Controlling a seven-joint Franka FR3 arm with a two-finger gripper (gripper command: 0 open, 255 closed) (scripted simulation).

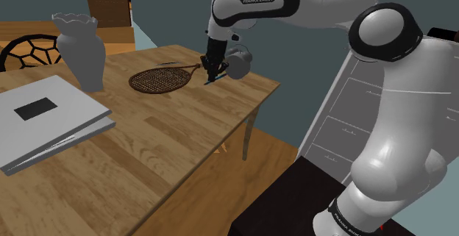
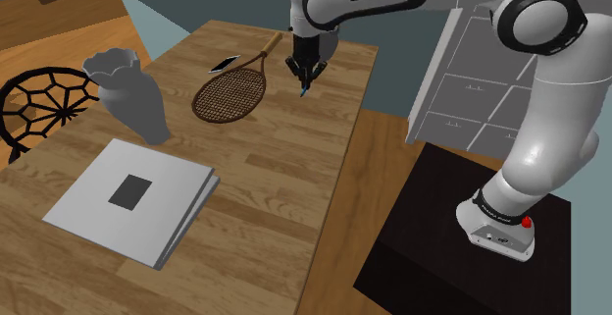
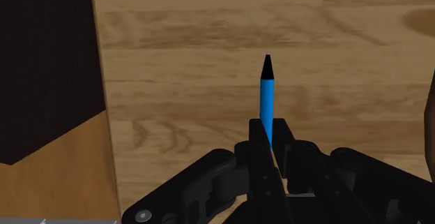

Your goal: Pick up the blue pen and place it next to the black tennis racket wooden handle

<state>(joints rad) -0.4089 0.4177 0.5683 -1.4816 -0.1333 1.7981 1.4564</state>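
Gripper [image 3: 270, 135]: closed on the blue pen [image 3: 265, 97], which we hold roughly level with its black tip sticking out to the side of the fingertips.
Pen's place: in the air over the table [image 2: 284, 166], near the racket's handle [image 2: 267, 48], on the second exterior view's right of it.
Gap under the tip: it looks small, though we cannot quite tell.
Step, as we judge it: setting the pen down beside the handle.
How we would do it: descend slowly, keep off the handle, and open only when the pen is almost on the table, since it may roll.
Racket [image 1: 158, 80]: it lies flat, head toward the grey vase [image 1: 81, 51]; best the pen lies alongside it, not across.
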